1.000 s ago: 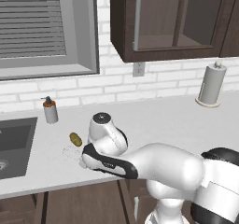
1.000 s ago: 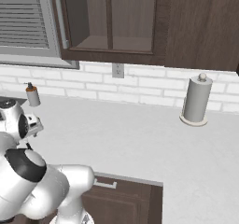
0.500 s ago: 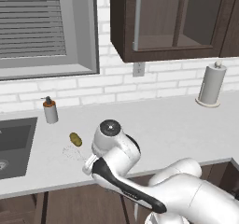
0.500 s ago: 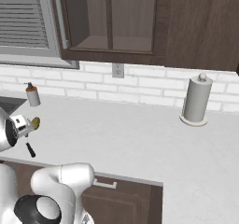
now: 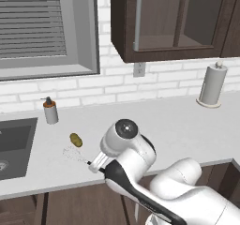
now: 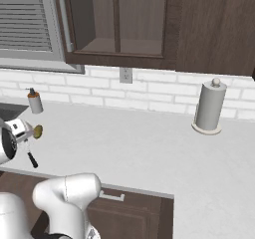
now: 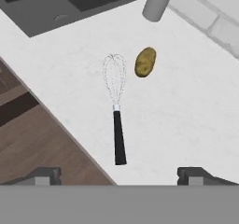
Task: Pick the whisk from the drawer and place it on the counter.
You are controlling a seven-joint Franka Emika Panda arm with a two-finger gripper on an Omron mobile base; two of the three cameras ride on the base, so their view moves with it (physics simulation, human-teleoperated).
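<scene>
Lying flat on the counter (image 7: pixel 186 125), the whisk (image 7: pixel 115 111) has its handle end close to the front edge, above the dark drawer (image 7: pixel 28 134) fronts; that is where trouble could come from. A low sweep of the gripper (image 7: pixel 119 174), whose jaws stand wide apart and hold nothing, might clip the handle and tip it over the edge, I judge. It could also nudge the wire head into the yellow-brown lump (image 7: pixel 145 62) just beside it. Counted left to right: one sink (image 5: pixel 14 142), one soap bottle (image 5: pixel 50 110), one lump, one whisk, one wall cabinet (image 5: pixel 173 22) and one paper towel roll (image 5: pixel 212 84).
</scene>
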